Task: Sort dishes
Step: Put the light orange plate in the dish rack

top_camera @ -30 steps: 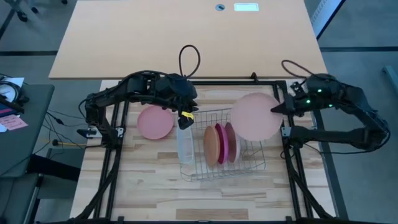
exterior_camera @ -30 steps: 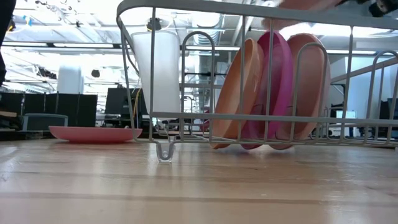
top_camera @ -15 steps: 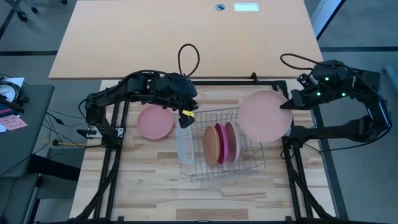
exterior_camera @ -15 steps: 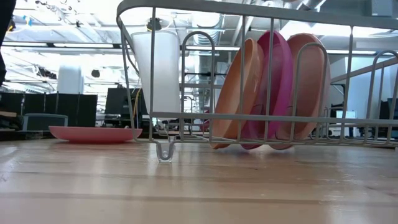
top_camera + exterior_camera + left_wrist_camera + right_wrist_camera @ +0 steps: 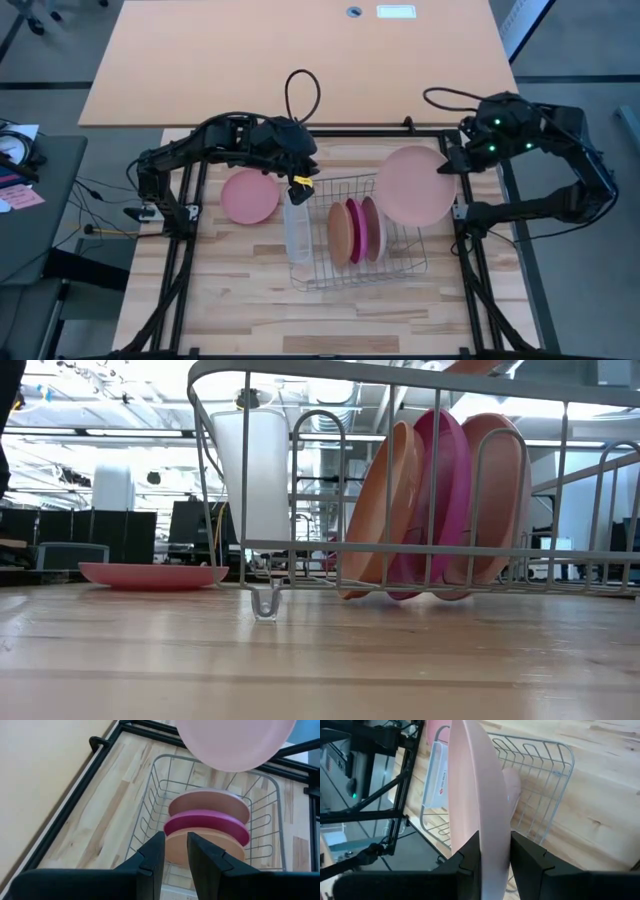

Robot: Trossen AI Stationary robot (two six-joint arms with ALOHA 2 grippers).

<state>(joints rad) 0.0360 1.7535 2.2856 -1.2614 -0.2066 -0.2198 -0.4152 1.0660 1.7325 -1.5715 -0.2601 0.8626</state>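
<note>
- Five plates show in all: three stand on edge in the wire rack (image 5: 365,235), one lies flat on the table, and one is held in the air.
- In the rack, from left to right in the high view, stand an orange-tan plate (image 5: 340,233), a magenta plate (image 5: 355,228) and a pale pink plate (image 5: 371,226), each touching or just beside the next.
- At the rack's left end a translucent white tray (image 5: 297,230) stands upright against the wires.
- Left of the rack, a pink plate (image 5: 249,196) lies flat on the light wooden table (image 5: 240,290), apart from the rack.
- Over the rack's far right corner, the right gripper (image 5: 450,166) clamps the rim of a large pale pink plate (image 5: 415,186); the right wrist view shows the plate's edge pinched between both dark fingers (image 5: 470,860).
- Above the table between the flat plate and the rack's far left corner hangs the left gripper (image 5: 300,180), holding nothing; its fingers (image 5: 152,855) stand close together with a narrow gap.
- A black metal frame (image 5: 190,215) borders the wooden top, and a bigger tan tabletop (image 5: 300,50) lies on the far side.
- Across the table at surface height, the room shows a bright ceiling with beams and dark monitors along the left.
</note>
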